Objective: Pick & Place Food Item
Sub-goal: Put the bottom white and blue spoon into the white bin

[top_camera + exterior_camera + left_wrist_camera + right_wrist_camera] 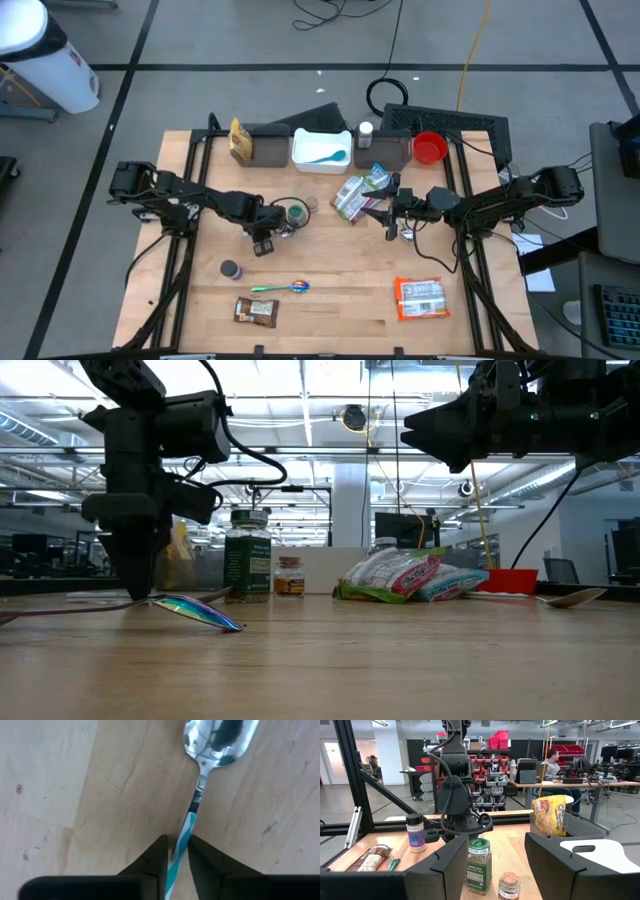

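Wooden boards make up the tabletop (330,270), which sits on a grey floor marked with dark lines. The low view looks past it into a big room with long ceiling lights, and the right wrist view shows red bins on shelves and a person (552,760) sitting at a desk far back. The food is spread out: two shiny snack bags (352,195) lie in the middle, an orange packet (420,298) and a brown snack bar (255,312) lie near the front edge, and a yellow bag (239,142) stands at the back, left of a white tray (320,148) and a red cup (429,148). A jar with a green lid (295,212) stands just beside the left gripper (263,243). Only the left wrist view shows what that gripper is doing: a spoon (212,740) with a blue and white striped handle lies on the wood, and the handle runs between the jaws, though I cannot tell if they pinch it. The low view shows that gripper reaching right down to the wood. The right gripper (385,213) hangs in the air near the snack bags with its jaws partly open. Its own view looks across at the green-lid jar, a small cork-top jar (509,885) and a black-lid jar (416,832).
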